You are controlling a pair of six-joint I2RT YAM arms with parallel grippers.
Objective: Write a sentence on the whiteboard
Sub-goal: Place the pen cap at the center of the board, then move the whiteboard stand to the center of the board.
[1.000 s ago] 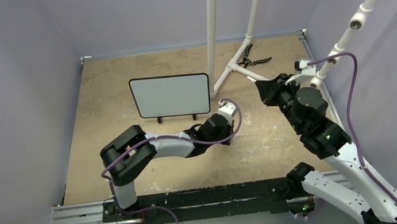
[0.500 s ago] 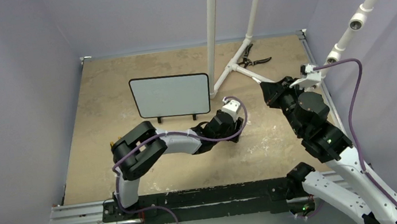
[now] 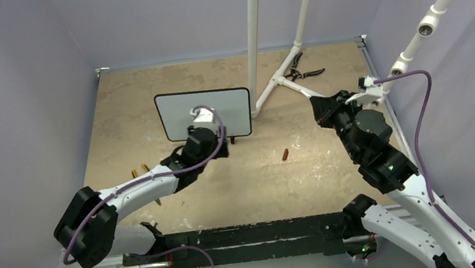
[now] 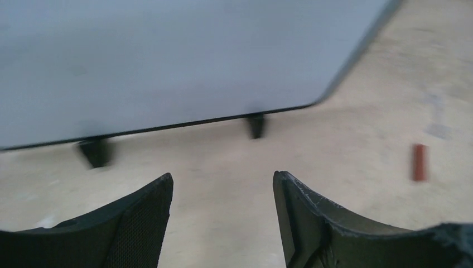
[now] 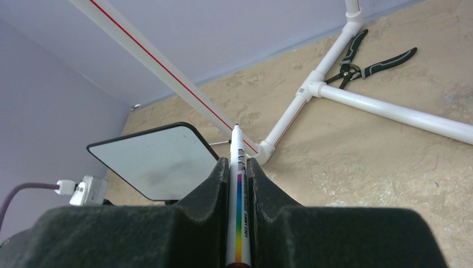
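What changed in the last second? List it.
The left end effector swung left, from right of the whiteboard to its front, open and empty. A small red piece lies exposed where it was. The whiteboard, still blank, stayed put; the right end effector, gripping the marker, hardly moved.

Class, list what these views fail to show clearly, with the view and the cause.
1. The whiteboard: lower middle hidden by the left arm, top view; blurred and cut by the frame's edge, left wrist view.
2. The marker: rear end cut off by the bottom edge, right wrist view.
3. The red-brown piece: too small overhead, blurred in left wrist view.
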